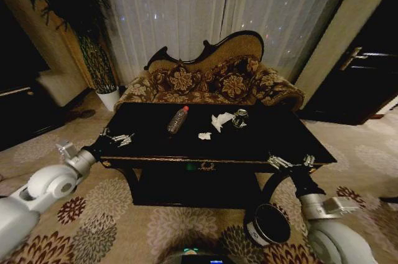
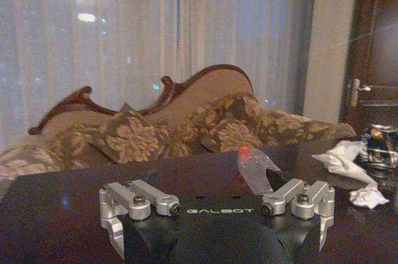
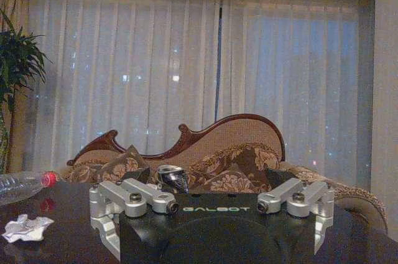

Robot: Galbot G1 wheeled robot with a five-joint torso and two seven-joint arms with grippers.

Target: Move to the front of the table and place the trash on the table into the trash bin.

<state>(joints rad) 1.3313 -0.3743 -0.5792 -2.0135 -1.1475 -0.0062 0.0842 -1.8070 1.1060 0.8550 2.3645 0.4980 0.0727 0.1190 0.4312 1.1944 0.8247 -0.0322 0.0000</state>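
Head view shows the robot standing in front of the table [image 1: 155, 152]. The table is dark and shiny with a thin gold edge. The trash lies on top, near the middle. A bottle [image 1: 178, 119] with a red cap lies on its side. To the right of it is a crumpled paper [image 1: 221, 120], and a smaller paper bit [image 1: 204, 136] sits a little closer to the robot. A shiny can [image 1: 240, 117] sits just beside the bigger paper.

The bin [image 1: 268, 224] stands on the carpet by the table's front right leg, near the right arm. It is dark and round with a white label.

The left gripper [image 1: 118, 138] is over the table's left front corner. Its fingers are spread wide and hold nothing. The right gripper [image 1: 291, 162] is at the table's right front edge. It is spread wide too, with nothing in it.

Left wrist view shows the left gripper [image 2: 217, 211] above the dark top, with the bottle [image 2: 254, 167] just past it and the paper [image 2: 344, 159] and can [image 2: 380, 147] farther off.

Right wrist view shows the right gripper [image 3: 211, 205] with the can [image 3: 173, 178] ahead, and the bottle [image 3: 25, 185] and a paper bit [image 3: 26, 227] off to one side.

A flowery sofa [image 1: 211, 80] stands behind the table, in front of white curtains [image 1: 186, 9].
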